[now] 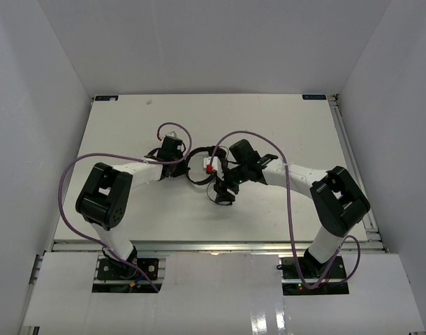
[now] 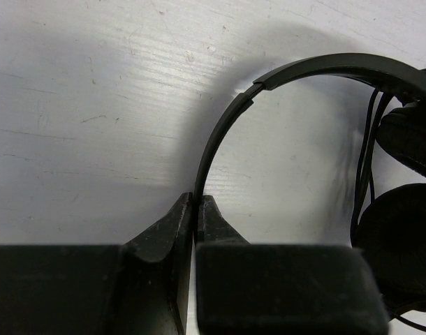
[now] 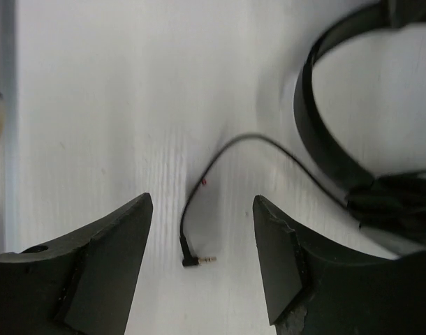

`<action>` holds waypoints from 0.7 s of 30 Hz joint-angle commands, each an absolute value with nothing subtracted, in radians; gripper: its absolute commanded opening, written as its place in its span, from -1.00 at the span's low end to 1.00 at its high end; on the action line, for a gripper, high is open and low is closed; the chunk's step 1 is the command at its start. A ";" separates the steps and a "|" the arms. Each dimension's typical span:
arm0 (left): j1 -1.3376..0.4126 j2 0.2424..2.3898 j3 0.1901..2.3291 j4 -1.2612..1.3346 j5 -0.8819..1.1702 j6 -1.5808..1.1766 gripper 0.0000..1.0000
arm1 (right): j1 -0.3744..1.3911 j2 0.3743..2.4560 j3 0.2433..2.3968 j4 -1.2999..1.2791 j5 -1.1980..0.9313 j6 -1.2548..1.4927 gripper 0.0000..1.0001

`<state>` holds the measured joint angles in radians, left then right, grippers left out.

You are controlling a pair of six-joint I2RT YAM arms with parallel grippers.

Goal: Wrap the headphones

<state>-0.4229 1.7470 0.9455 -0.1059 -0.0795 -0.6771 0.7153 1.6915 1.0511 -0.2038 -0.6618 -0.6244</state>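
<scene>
The black headphones [image 1: 201,169] lie at the table's middle. My left gripper [image 1: 183,166] is shut on the thin headband [image 2: 269,77], which runs up from between the fingertips [image 2: 181,216] in the left wrist view. The ear cups [image 2: 401,244] sit at the right of that view with cord beside them. My right gripper [image 1: 224,194] is open and hovers just in front of the headphones. In the right wrist view the thin black cord [image 3: 234,150] ends in an angled plug [image 3: 197,260] that lies on the table between the open fingers [image 3: 202,202]. The headband [image 3: 318,125] is at the upper right.
Purple robot cables [image 1: 66,181] loop beside the left arm and over the right arm [image 1: 290,195]. A small red and white part [image 1: 209,167] shows by the headphones. White walls enclose the table [image 1: 129,125]; a rail runs along its right edge [image 1: 353,153].
</scene>
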 commanded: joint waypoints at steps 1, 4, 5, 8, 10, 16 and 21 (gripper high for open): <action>-0.426 1.724 0.972 -0.110 -0.072 -0.670 -1.00 | 0.736 1.689 1.043 -0.414 -0.404 -0.824 0.32; -0.426 1.720 0.967 -0.110 -0.068 -0.669 -1.00 | 0.786 1.665 0.998 -0.416 -0.322 -0.849 0.32; -0.426 1.718 0.964 -0.112 -0.064 -0.670 -1.00 | 0.798 1.656 0.991 -0.411 -0.301 -0.860 0.32; -0.426 1.718 0.958 -0.109 -0.058 -0.672 -1.00 | 0.822 1.658 0.988 -0.413 -0.272 -0.887 0.30; -0.426 1.713 0.953 -0.109 -0.055 -0.672 -1.00 | 0.838 1.664 0.999 -0.420 -0.278 -0.904 0.29; -0.426 1.705 0.948 -0.110 -0.046 -0.672 -1.00 | 0.897 1.718 1.030 -0.424 -0.266 -0.928 0.19; -0.426 1.699 0.947 -0.110 -0.035 -0.669 -1.00 | 0.908 1.763 1.056 -0.438 -0.270 -0.931 0.07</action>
<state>-0.4229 1.7466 0.9451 -0.1059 -0.0642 -0.6700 0.8952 1.7164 1.0180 -0.4178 -0.2823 -0.9037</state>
